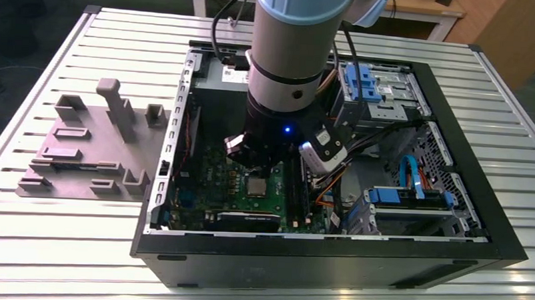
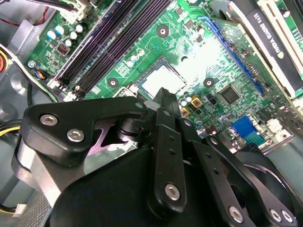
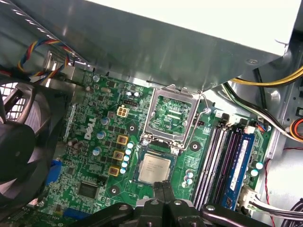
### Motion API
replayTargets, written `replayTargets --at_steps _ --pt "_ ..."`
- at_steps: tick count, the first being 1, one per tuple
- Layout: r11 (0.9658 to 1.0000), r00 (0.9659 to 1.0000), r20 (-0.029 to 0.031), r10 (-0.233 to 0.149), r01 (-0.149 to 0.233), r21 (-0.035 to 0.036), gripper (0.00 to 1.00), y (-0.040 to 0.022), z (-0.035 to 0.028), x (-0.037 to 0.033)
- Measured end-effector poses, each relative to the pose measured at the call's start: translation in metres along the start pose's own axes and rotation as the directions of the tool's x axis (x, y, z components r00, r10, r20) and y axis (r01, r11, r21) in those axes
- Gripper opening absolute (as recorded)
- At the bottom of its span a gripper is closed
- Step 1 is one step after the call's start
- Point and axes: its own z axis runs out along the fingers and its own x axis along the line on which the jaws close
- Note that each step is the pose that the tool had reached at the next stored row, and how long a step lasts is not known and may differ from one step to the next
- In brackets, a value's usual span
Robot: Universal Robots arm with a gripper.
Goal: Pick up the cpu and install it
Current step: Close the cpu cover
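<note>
We log the cpu (image 3: pixel 152 168): silvery-grey top, thin pale rim. Motherboard (image 3: pixel 94 156) is green, dotted with pale blue-topped capacitors (image 3: pixel 127 152) and yellow-framed squares (image 3: pixel 122 139). Memory slots (image 3: pixel 222 156) are black, one blue. Gripper (image 3: pixel 163 187) is black all over with silver screws. Fan (image 3: pixel 19 132) is black. We note the arm (image 1: pixel 293 64) as light grey with a pale blue cap and a small blue light (image 1: pixel 288 131). Case (image 1: pixel 335 262) is black. Table (image 1: pixel 68 250) is silver with ribbed stripes. Fixture block (image 1: pixel 89 150) is dull mauve-grey.
</note>
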Motion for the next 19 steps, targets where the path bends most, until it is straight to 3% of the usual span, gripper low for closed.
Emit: replayTargets --at_steps 13,19 --pt "1.0 1.0 0.0003 -0.005 0.005 0.0001 0.1 0.0 0.0 0.0" --pt "0.9976 0.9976 -0.0003 -0.069 0.069 0.0009 0.1 -0.0002 0.0002 0.0001"
